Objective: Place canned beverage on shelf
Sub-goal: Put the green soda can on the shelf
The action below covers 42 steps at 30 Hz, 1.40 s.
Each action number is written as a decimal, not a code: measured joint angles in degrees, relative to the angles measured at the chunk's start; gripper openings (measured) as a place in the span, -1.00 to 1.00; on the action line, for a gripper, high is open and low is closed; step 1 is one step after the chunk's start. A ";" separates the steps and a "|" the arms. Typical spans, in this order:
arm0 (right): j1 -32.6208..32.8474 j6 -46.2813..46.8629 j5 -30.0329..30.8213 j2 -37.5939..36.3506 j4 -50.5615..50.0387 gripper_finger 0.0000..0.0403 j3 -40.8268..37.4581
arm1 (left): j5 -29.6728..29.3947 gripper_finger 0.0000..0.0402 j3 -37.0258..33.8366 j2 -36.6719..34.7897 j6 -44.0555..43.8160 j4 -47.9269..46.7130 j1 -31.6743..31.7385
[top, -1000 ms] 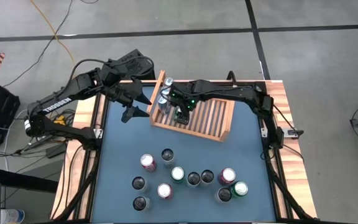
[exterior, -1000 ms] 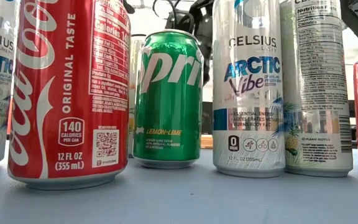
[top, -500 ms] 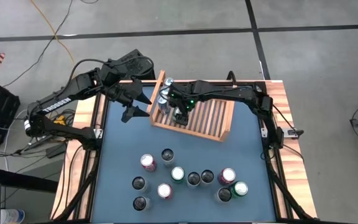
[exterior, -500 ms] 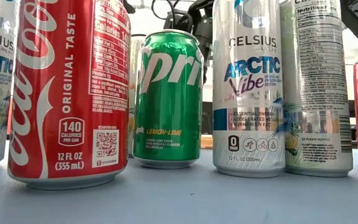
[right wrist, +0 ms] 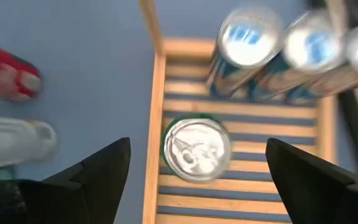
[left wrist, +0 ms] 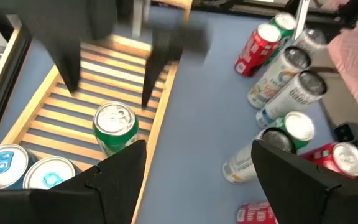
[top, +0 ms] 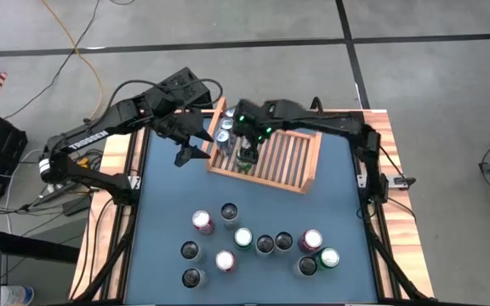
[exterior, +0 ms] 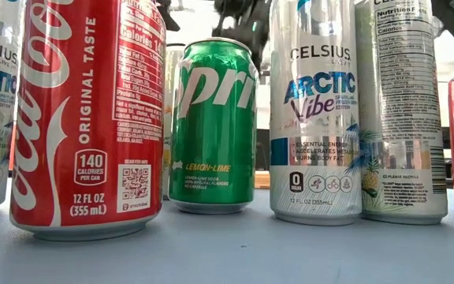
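Note:
The shelf (top: 287, 161), a light wooden slatted rack, lies at the table's far middle. A green can (right wrist: 196, 149) with a silver top stands upright on its slats by the near side board, beside three tall blue-topped cans (right wrist: 291, 50) at the shelf's left end. My right gripper (top: 245, 151) hangs open straight above the green can (top: 243, 163), clear of it. My left gripper (top: 192, 146) hovers open just left of the shelf, with nothing between its fingers. In the left wrist view the green can (left wrist: 115, 124) stands below my right gripper's blurred fingers (left wrist: 151, 74).
Several loose cans (top: 243, 238) stand upright in a cluster on the blue table's near half, among them a red cola can (exterior: 89, 118), a green can (exterior: 213, 126) and tall white ones (exterior: 314, 110). Bare slats fill the shelf's right part.
My right gripper has let go of the green can and risen straight up off it. The can stays upright on the shelf's slats. My left gripper has drifted a little toward the shelf.

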 joint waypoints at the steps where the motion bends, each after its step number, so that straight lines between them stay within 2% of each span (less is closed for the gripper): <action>1: -0.08 -0.19 0.13 -0.92 -1.54 0.78 1.56 | -0.24 0.39 0.00 0.72 0.81 0.05 0.00; 9: -0.30 -1.07 4.65 -8.38 -13.95 0.78 9.34 | 0.42 0.39 0.00 7.34 8.05 7.32 -0.81; 13: -0.29 0.67 7.04 -12.71 -17.17 0.78 9.70 | 1.49 0.39 0.00 11.09 9.09 10.73 -1.19; 20: 0.14 4.28 9.73 -18.41 -19.33 0.78 9.68 | -1.91 0.39 0.00 16.85 16.14 12.05 -3.43; 24: 0.12 5.32 10.87 -19.54 -19.38 0.78 9.68 | -2.66 0.39 0.00 19.93 16.77 14.74 -4.17; 31: 0.12 5.56 10.87 -19.56 -23.06 0.78 9.66 | -10.93 0.48 -0.02 21.39 20.73 15.46 -4.66; 36: 0.14 5.15 10.87 -19.06 -23.90 0.78 9.59 | -11.14 0.63 0.00 21.33 19.00 15.03 -4.81; 42: 0.10 5.07 10.85 -19.26 -24.01 0.78 9.59 | -11.21 0.65 0.45 23.07 18.82 14.70 -4.96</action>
